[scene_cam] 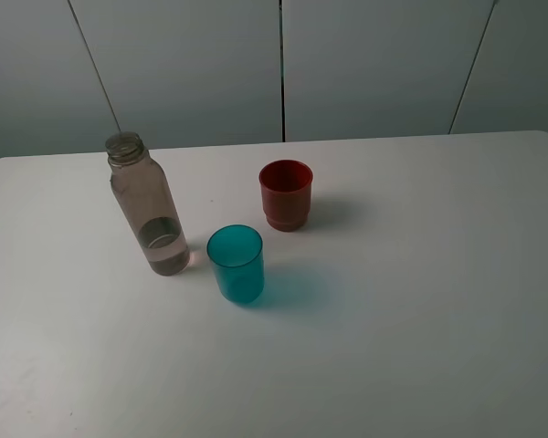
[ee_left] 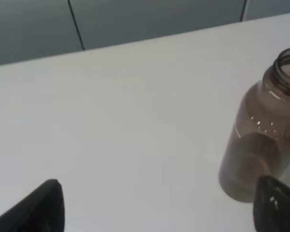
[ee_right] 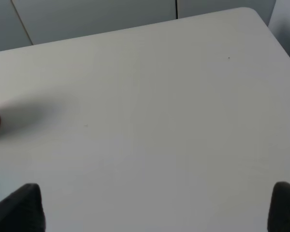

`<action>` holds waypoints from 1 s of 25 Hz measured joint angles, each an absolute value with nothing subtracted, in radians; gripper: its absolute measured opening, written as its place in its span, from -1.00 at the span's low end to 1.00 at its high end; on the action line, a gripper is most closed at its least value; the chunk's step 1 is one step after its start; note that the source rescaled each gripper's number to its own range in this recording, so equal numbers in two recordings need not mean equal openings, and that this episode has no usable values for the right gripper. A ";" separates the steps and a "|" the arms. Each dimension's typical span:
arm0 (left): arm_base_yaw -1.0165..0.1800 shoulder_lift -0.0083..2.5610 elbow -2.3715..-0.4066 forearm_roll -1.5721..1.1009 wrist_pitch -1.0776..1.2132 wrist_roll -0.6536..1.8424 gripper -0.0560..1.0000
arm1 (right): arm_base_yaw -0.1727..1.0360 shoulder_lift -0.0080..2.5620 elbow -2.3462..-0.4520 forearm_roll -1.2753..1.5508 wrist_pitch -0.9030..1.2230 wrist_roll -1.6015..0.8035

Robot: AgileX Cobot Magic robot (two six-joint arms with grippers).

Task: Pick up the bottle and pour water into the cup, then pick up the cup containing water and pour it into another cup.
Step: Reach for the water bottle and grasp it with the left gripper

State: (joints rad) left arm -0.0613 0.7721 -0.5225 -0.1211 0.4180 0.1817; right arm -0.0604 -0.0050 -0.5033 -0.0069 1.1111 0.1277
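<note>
Left end effector (ee_left: 159, 210) spread wide, fingertip (ee_left: 276, 209) overlapping bottle (ee_left: 258, 145) base, neck cropped

Left end effector (ee_left: 159, 210): two black fingers (ee_left: 41, 210), seen only at the tips. Smooth and hard-looking, like plastic. A little shiny. Rounded at the top corner on one, with a thin paler line along the edge. A few tiny bright dots of light on the other.

Right end effector (ee_right: 153, 208): two dark fingers (ee_right: 20, 209) here too, only the tips in sight. More grey-black than the left pair, and dull. Blunt, rounded ends with soft, fuzzy edges. Same shape on both sides. Too blurry for any screws or marks to be told.
</note>
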 joint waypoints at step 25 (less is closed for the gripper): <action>-0.325 1.208 -0.266 -0.031 -0.415 0.011 1.00 | -0.060 -0.005 -0.503 -0.007 1.111 0.128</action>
